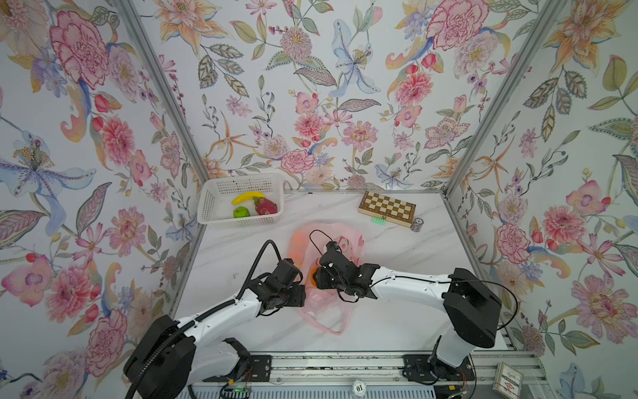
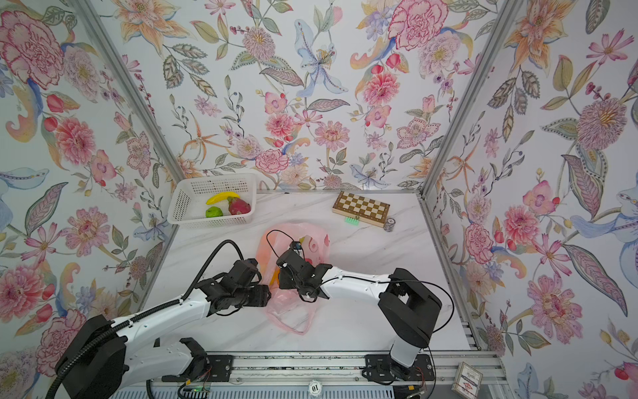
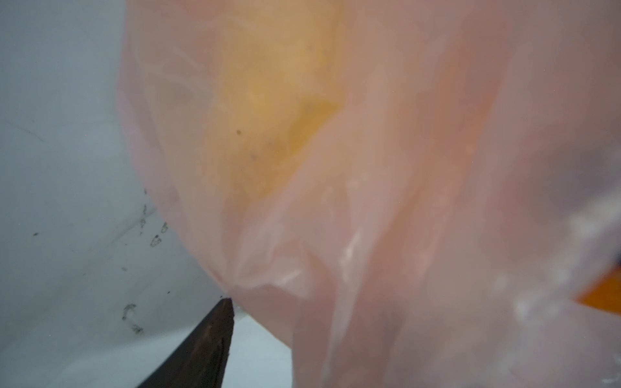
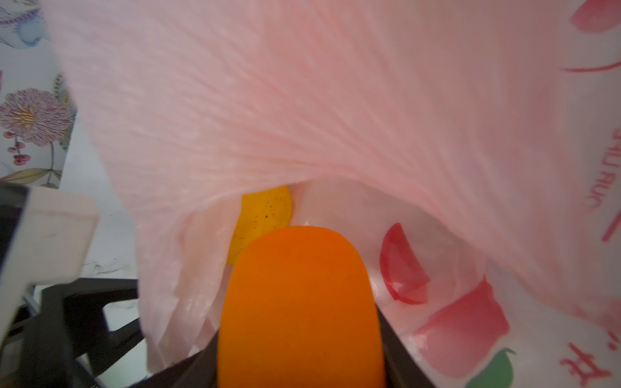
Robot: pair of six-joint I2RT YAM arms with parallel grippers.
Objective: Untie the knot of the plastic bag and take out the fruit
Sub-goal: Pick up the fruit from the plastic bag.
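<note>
Pink plastic bag [image 1: 300,241] lies slack mid-table in both top views, with its handle loops loose at its near end. We find no knot, so we judge the untying done. Behind the bag and to its left, the white basket [image 1: 238,221] already holds a banana [image 1: 247,197], a green fruit [image 1: 240,212] and a dragon fruit [image 1: 266,206]. The right gripper [image 1: 316,276] sits at the bag's mouth with an orange [image 2: 275,276] showing at its tip. The left gripper [image 2: 266,295] is at the bag's left edge.

Left wrist view: film covers the middle and right of the frame, with a yellow fruit [image 3: 268,100] dim behind it. One dark finger [image 3: 201,352] shows beside the bag. The other is hidden, so we cannot tell whether the jaws pinch film.

Right wrist view: the jaws are closed against both sides of the orange, inside the bag's mouth. A speckled yellow fruit [image 4: 265,215] lies deeper in the bag.

Left to do, in our judgement: lift the orange out, then the yellow.
</note>
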